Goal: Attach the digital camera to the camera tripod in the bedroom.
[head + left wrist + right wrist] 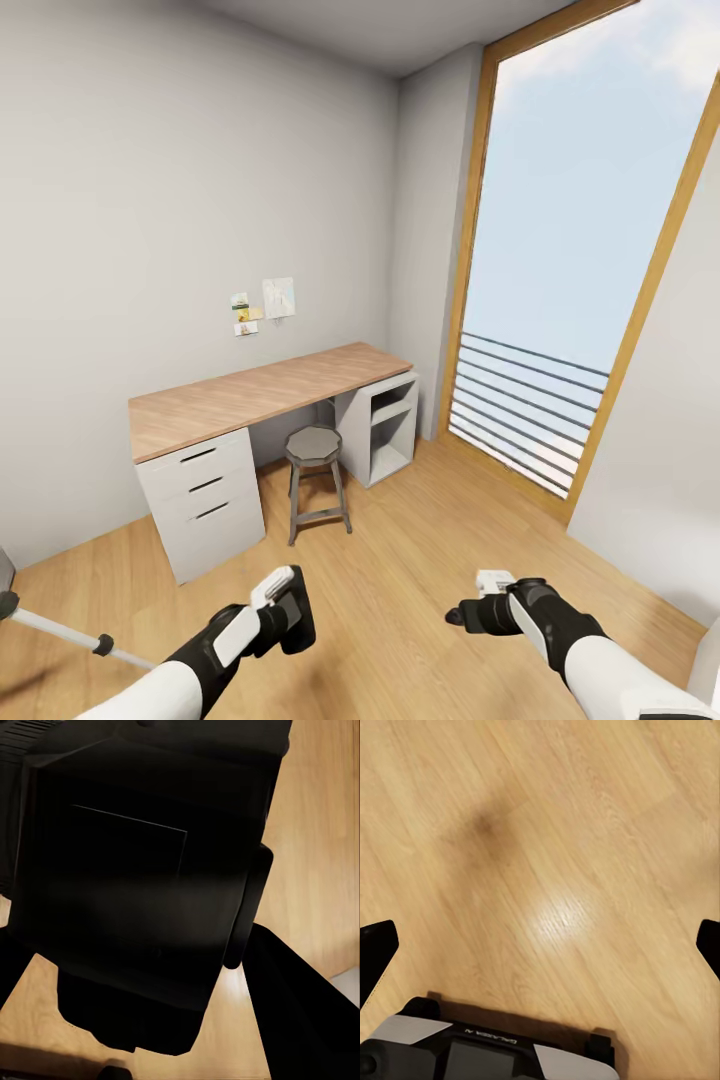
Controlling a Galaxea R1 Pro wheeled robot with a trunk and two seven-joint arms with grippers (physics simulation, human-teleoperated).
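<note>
desk (pixel 260 395), stool (pixel 314 447), camera tripod (pixel 60 630)

The floor (pixel 420 560) was light wood planking with a soft sheen and visible grain. The desk (pixel 260 390) had a matt wooden top over smooth white painted drawers. The stool (pixel 315 470) looked like dull grey metal. The camera (pixel 142 870) was matt black plastic. The tripod leg (pixel 60 632) was smooth silver-white metal with black joints. The walls (pixel 150 200) were flat matt grey.
</note>
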